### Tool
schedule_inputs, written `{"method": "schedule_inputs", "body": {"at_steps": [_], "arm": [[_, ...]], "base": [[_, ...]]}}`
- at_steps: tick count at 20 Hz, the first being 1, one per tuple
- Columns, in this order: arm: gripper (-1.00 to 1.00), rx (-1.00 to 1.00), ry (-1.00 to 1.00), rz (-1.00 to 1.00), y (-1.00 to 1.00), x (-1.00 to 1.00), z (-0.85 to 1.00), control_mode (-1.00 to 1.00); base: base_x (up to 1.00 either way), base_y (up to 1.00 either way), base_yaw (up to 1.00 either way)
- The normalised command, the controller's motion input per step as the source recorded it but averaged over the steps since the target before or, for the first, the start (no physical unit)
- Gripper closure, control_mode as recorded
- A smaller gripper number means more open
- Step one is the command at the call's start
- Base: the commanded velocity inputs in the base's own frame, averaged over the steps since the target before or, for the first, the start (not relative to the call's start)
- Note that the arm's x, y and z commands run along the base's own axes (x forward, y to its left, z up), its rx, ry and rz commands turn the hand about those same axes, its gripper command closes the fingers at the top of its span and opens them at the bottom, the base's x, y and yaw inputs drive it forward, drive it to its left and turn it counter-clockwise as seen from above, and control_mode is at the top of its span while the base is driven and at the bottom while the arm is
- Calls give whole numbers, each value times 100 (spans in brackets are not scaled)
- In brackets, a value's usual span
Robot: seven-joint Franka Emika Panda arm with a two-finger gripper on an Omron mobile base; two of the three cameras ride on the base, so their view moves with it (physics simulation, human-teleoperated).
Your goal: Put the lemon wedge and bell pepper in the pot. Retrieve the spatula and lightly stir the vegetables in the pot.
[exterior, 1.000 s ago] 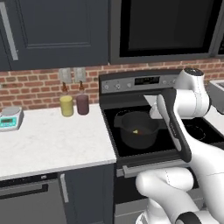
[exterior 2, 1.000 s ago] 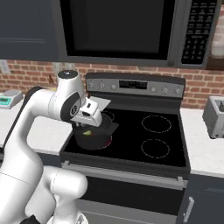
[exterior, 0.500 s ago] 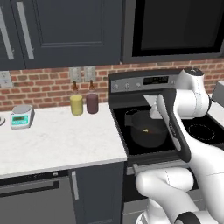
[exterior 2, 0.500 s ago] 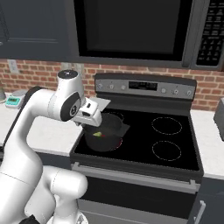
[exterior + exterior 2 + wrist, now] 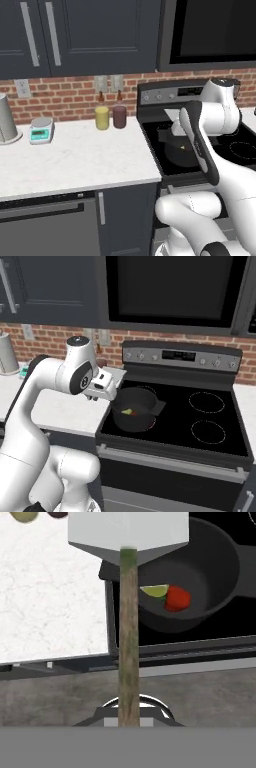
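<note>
Two small vegetable pieces already lie in the pot, so we judge the loading done and the stirring the step in hand. Largest here is the black glass-topped stove (image 5: 200, 426), which carries the wide round dark grey metal pot (image 5: 134, 411) on its front left burner, close to the edge of the white speckled stone surface (image 5: 70, 160) beside it; that spot keeps the pot within easy reach of the arm. Next comes the spatula (image 5: 128, 577), with its flat light grey blade and long brownish wooden handle. We see the handle running straight up the middle of the hand view from between the jaws, which are closed on its lower end, so the blade leads ahead of the hand. The blade hangs above the pot's far left rim and the surface edge, not yet inside the pot, and we think it must move down, back and to the right to reach the food. Smallest are the bright red rounded bell pepper (image 5: 177, 598) and the tiny yellow-green lemon wedge (image 5: 155, 590), touching each other on the pot's dark floor, just beside the handle's line.
</note>
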Motion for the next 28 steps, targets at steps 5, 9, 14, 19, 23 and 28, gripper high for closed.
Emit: {"method": "schedule_inputs", "body": {"at_steps": [5,9,14,19,23,28], "arm": [[100,0,0,0,0,0,0,100],[100,0,0,0,0,0,0,100],[100,0,0,0,0,0,0,100],[100,0,0,0,0,0,0,100],[100,0,0,0,0,0,0,100],[100,0,0,0,0,0,0,100]], "base": [[23,42,0],[28,37,0],[35,23,0],[45,11,0],[23,0,0],[4,0,0]]}}
